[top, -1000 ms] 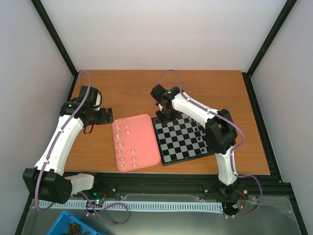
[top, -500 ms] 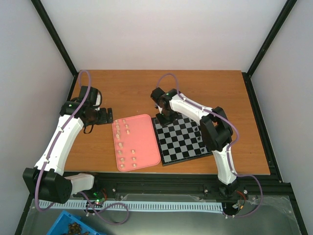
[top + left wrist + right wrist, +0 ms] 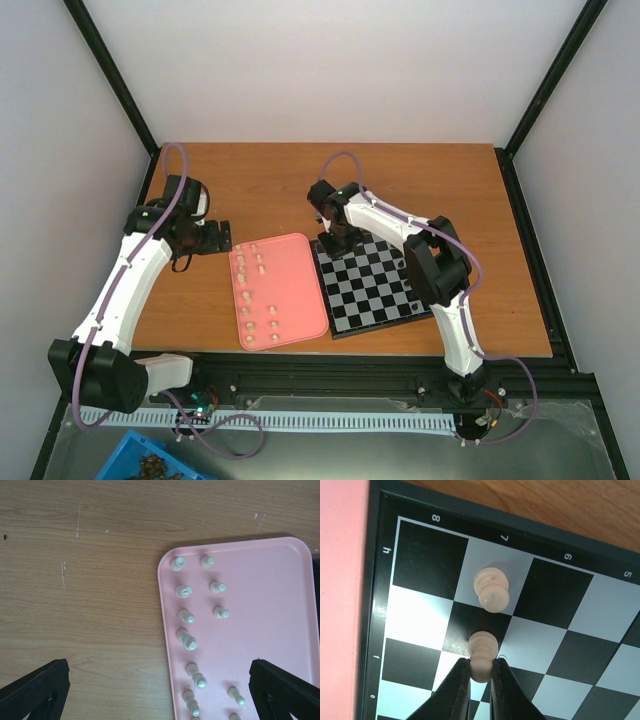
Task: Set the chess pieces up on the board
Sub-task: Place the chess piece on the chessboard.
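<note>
**Top view:** The right arm's jaws hang over the 11 o'clock corner of the small square board (image 3: 375, 290), which has glossy black and white checks inside a black rim and sits on the brown wood-grain table (image 3: 430, 185). Just beside the board, at its 9 o'clock, lies the pink rounded rectangular tray (image 3: 298, 285). Tiny cream chess pieces (image 3: 250, 300) stand in two loose files down the tray's 9 o'clock side. The left arm's jaws hover over the table at the tray's 10 o'clock.

**Left wrist:** The left arm's jaws are spread wide and hold nothing, with their black tips at 7 and 5 o'clock of the frame. The pieces look lathe-turned, with round heads, collars and narrow bases. They rest on a smooth tray with a raised lip, and the table beside it shows fine scratches.

**Right wrist:** The right arm's jaws are pinched narrow on the head of one cream pawn (image 3: 482, 649), over the dark square in column 7, one row in from the rim. Whether its base touches the board cannot be told. A second cream pawn (image 3: 491, 587) stands near, at its 12 o'clock, on the white square by the rim.

Release looks like the risky part. On so slick a surface, a narrow-based piece let go tilted or too high may topple or skate off its square. It could also cling to one jaw. The neighbouring pawn is close enough that a forward drift on retreat could knock it over.
</note>
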